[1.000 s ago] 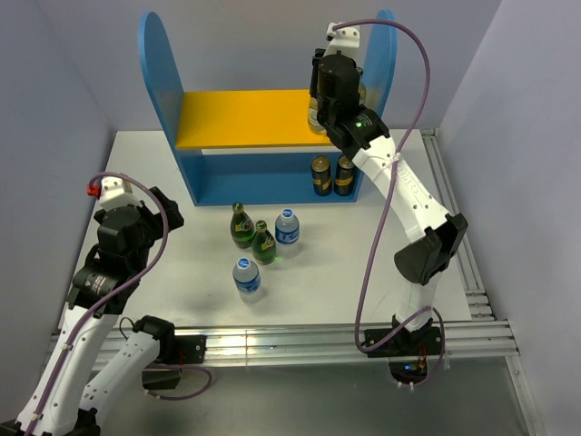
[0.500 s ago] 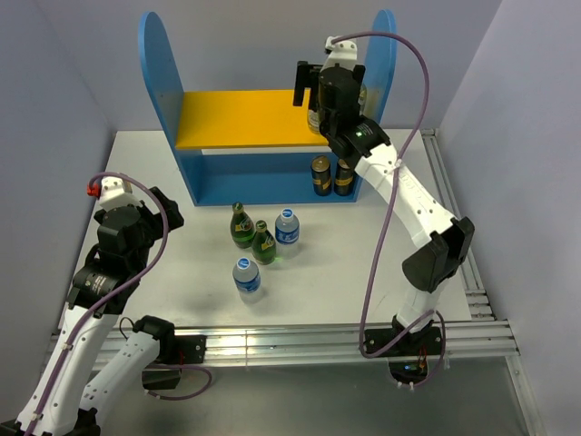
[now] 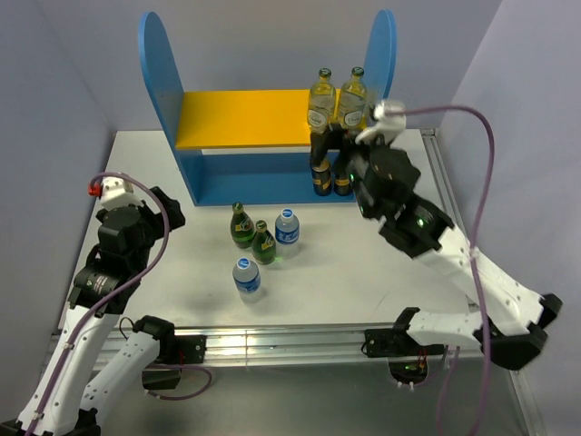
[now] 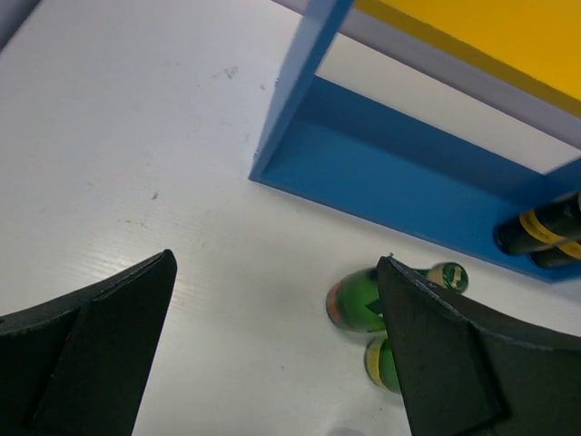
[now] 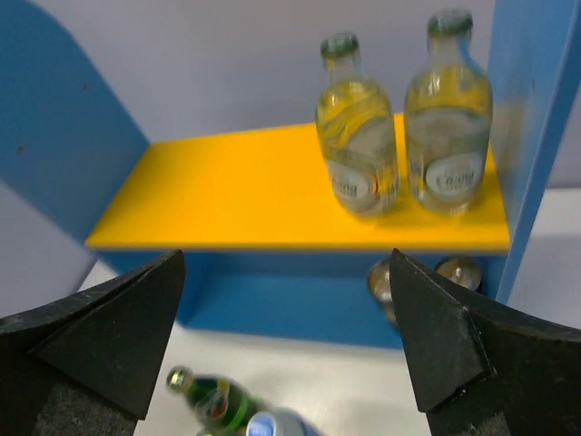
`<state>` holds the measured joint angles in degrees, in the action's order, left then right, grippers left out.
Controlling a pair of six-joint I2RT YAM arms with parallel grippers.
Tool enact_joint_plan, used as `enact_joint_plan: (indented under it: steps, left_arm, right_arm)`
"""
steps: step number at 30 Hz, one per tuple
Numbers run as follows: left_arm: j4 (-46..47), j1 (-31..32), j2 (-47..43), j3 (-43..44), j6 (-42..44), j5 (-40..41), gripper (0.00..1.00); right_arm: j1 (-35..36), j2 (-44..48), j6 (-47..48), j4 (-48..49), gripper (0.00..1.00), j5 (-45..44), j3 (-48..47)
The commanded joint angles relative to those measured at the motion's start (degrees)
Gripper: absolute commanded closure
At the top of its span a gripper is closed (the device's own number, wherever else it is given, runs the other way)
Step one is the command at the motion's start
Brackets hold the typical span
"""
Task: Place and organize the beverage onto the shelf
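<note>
Blue shelf [image 3: 241, 118] at table's twelve o'clock. Left gripper [image 4: 277, 263] and right gripper [image 5: 286, 272] are spread, empty. Two clear bottles [image 3: 320, 100] stand at its yellow board's three o'clock end; green bottles [image 3: 241, 227] and water bottles [image 3: 287, 227] remain mid-table [image 3: 345, 263].

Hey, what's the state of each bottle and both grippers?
Clear glass bottles: upright on the upper board.
Dark bottles: upright on the lower level.
Green bottles: upright on the table.
Water bottles: upright on the table.
Left gripper: open, empty.
Right gripper: open, empty.

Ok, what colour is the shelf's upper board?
The upper board is yellow-orange, clearest in the right wrist view.
</note>
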<state>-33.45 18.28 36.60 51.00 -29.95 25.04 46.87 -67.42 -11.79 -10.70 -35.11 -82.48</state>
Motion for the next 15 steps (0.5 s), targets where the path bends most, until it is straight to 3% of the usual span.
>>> enact_joint_plan:
  steps: [1, 5, 8, 15]
  left_arm:
    - [2.7, -0.2, 0.9, 0.1, 0.7, -8.7, 0.01]
    - [4.7, 0.8, 3.5, -1.3, -1.7, -14.9, 0.01]
    - [5.0, 2.7, 6.3, -1.3, -5.3, -14.3, 0.01]
    - [15.6, 11.8, 4.6, -8.5, -6.0, -8.4, 0.01]
  right_arm:
    - [4.6, 7.5, -6.1, 1.6, 0.0, -3.0, 10.4]
    - [8.8, 15.4, -10.6, 0.2, 0.0, -3.6, 22.6]
    - [10.4, 18.3, -13.2, -1.2, 0.0, -3.5, 28.1]
    - [11.2, 27.4, -19.1, -4.5, 0.01, -1.8, 39.0]
